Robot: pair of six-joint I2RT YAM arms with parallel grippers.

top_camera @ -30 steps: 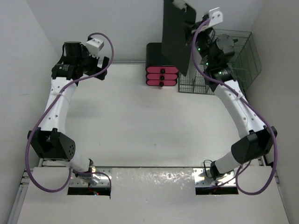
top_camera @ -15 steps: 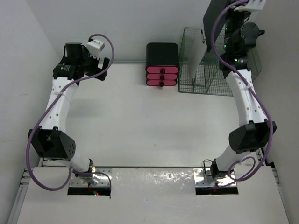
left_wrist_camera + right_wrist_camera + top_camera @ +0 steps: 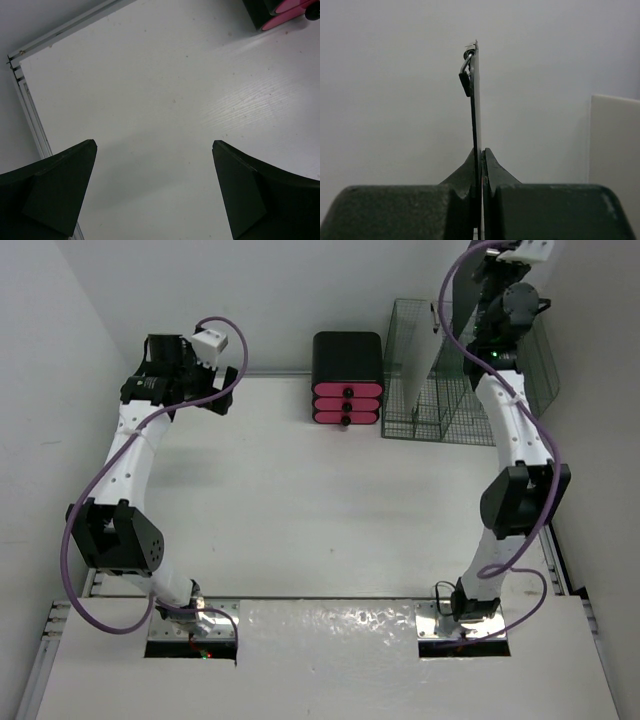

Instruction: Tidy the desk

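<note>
The desk [image 3: 320, 500] is a white tabletop with thin metal rails. My right gripper [image 3: 487, 280] is raised high at the back right and is shut on a black clipboard [image 3: 458, 290], held upright above the wire basket [image 3: 440, 380]. In the right wrist view the clipboard [image 3: 476, 105] shows edge-on between the shut fingers of the right gripper [image 3: 481, 150], with its metal clip [image 3: 466, 75] at the top. My left gripper [image 3: 215, 380] is open and empty above the desk's back left corner. In the left wrist view the left gripper [image 3: 155, 145] hangs over bare desk [image 3: 175, 95].
A black-and-pink drawer unit [image 3: 347, 375] stands at the back middle against the wall, also in the left wrist view [image 3: 280, 7]. The wire basket stands to its right. The desk's left rail [image 3: 30, 110] runs close to the left gripper. Walls close in on both sides.
My right arm has swung the clipboard from over the drawer unit to the right and higher, above the wire basket. The left arm has barely shifted.
</note>
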